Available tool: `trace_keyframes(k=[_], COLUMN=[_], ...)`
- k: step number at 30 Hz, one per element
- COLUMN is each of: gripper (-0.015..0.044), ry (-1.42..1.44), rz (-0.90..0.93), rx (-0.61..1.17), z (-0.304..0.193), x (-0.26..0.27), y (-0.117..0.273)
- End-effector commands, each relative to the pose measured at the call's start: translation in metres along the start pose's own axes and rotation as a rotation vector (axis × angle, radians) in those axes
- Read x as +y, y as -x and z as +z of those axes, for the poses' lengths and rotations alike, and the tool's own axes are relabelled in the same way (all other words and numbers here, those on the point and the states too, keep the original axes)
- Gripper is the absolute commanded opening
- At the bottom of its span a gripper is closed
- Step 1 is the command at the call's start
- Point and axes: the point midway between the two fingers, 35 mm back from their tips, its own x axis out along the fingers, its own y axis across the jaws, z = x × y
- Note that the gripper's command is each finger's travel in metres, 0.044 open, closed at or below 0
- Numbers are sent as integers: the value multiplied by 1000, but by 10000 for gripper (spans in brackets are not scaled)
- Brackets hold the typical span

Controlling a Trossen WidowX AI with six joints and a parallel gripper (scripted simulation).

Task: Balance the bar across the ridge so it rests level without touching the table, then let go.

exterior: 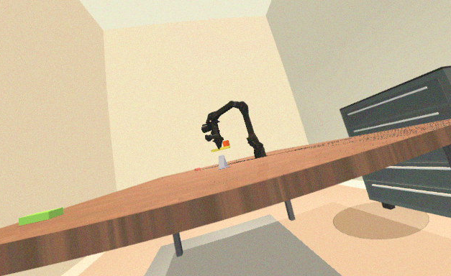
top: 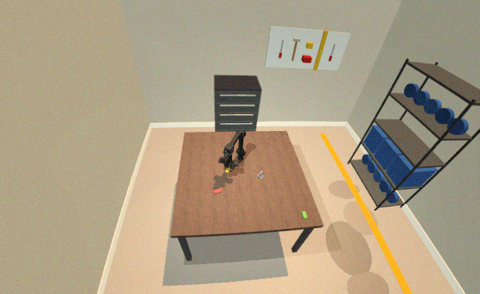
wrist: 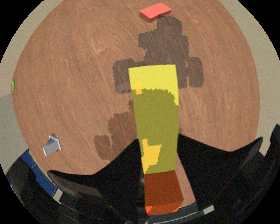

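The yellow bar (top: 226, 171) (exterior: 214, 150) (wrist: 156, 115) is held above the table, roughly parallel to its top. An orange block (exterior: 226, 143) (wrist: 163, 192) sits on one end of the bar, the end toward the arm's base. My gripper (exterior: 219, 147) (wrist: 157, 140) is shut on the bar between its two ends. The pale grey ridge (top: 260, 174) (exterior: 222, 162) (wrist: 52, 145) stands on the table, apart from the bar, to the right of the gripper in the top view. The bar's underside is hidden in the wrist view.
A flat red block (top: 217, 191) (exterior: 197, 169) (wrist: 156, 11) lies on the table beyond the gripper, away from the arm's base. A green block (top: 304, 214) (exterior: 41, 216) lies near the bottom right corner in the top view.
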Motion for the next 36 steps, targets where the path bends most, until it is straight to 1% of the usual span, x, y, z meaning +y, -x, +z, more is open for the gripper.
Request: trace_keyframes(k=[1, 19, 36], gripper=[0, 0, 0], ry=[27, 278, 508], rz=[-5, -1, 2], rx=[-8, -10, -11], z=[3, 20, 26], x=[7, 65, 125], y=[5, 6, 8])
